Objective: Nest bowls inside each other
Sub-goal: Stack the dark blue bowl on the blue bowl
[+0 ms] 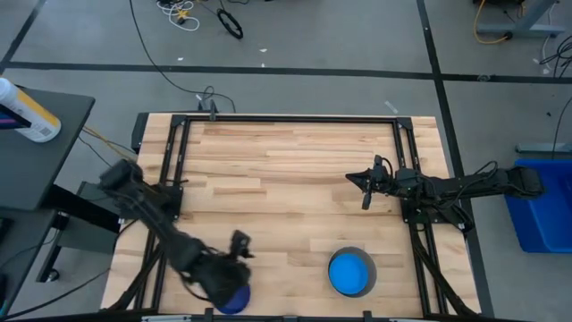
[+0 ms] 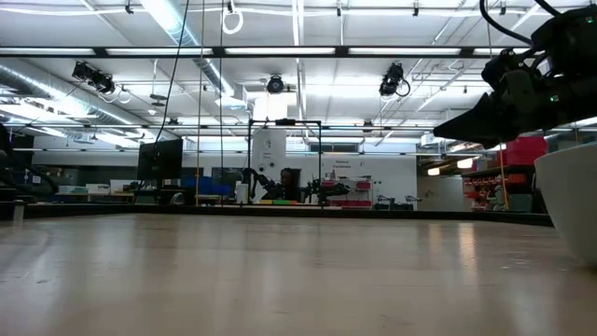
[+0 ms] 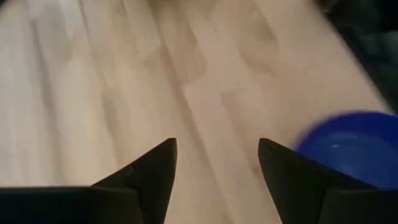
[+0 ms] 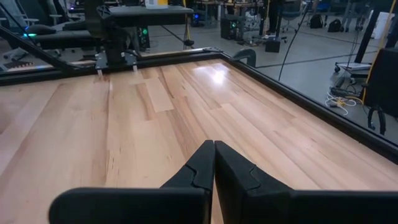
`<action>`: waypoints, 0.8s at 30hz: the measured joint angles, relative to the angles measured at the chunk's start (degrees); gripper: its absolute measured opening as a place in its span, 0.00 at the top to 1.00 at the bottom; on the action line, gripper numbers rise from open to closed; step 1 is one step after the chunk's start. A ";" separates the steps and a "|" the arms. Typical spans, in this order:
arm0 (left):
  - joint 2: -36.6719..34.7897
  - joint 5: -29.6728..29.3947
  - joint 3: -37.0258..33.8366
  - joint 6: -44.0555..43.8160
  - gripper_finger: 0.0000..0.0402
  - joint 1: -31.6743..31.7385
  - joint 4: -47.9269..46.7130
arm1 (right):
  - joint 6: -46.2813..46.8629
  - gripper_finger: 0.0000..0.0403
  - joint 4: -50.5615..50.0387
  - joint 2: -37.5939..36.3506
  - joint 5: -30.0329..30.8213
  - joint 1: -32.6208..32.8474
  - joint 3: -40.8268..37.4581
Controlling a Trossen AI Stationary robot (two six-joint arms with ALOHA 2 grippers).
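A dark blue bowl [image 1: 234, 301] stands on its base at the table's near edge, left of the middle. In the left wrist view this dark blue bowl [image 3: 354, 146] lies just off to one side of my fingers. My left gripper [image 1: 231, 268] hovers open above the wood beside it, with nothing between its fingers [image 3: 155, 171]. A light blue bowl [image 1: 350, 274] sits inside a grey bowl [image 1: 351, 251] near the front right. The grey bowl's wall [image 2: 571, 201] shows at the low view's right edge. My right gripper [image 1: 365, 190] waits shut at the right side, above the table.
Black frame rails [image 1: 174, 152] run along the table's left, far and right sides. A white bottle [image 1: 27, 112] lies on a dark side table to the left, and a blue bin [image 1: 545, 210] stands off the right edge. Bare wood [image 1: 286, 170] fills the middle and far part.
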 joint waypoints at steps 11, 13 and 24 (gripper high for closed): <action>-5.01 7.47 -18.01 -14.63 0.42 -4.53 16.54 | 0.00 0.95 0.02 0.01 0.00 0.01 0.00; -5.00 8.70 -19.53 -16.02 0.42 -4.61 18.47 | 0.00 0.95 0.03 0.00 -0.02 0.02 0.00; -4.42 5.99 -20.22 -23.20 0.42 -7.77 22.92 | 0.00 0.95 0.02 0.00 -0.02 0.00 0.00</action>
